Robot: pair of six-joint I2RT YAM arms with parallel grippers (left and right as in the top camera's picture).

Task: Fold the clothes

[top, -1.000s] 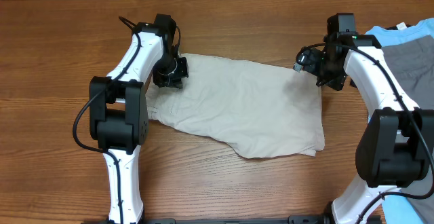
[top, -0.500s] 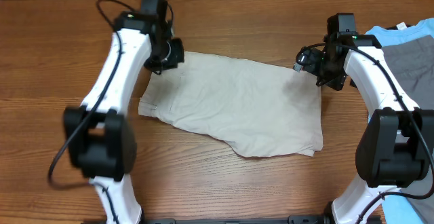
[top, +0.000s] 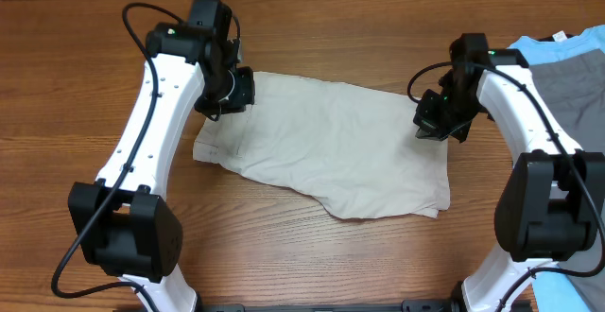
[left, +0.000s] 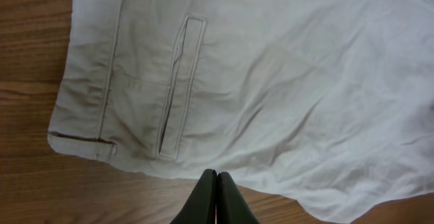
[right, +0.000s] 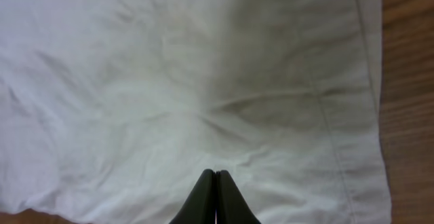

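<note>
The clothes, a pair of beige shorts (top: 331, 147), lie flat and doubled over on the wooden table, waistband to the left. The left wrist view shows the waistband and a stitched pocket (left: 175, 88). My left gripper (top: 227, 95) hovers at the shorts' far left corner. It (left: 217, 178) is shut, its tips over the cloth's edge with nothing between them. My right gripper (top: 430, 125) sits over the right part of the shorts. It (right: 215, 175) is also shut, and no cloth shows between its fingers. The hem seam (right: 339, 149) runs to the right of it.
A light blue T-shirt (top: 558, 47) with a grey garment (top: 579, 95) on it lies at the table's right edge, just beyond my right arm. Bare wood (top: 312, 255) surrounds the shorts.
My left gripper has lifted above the far left corner. My right gripper has moved from the far right edge onto the cloth and shut its jaws.
</note>
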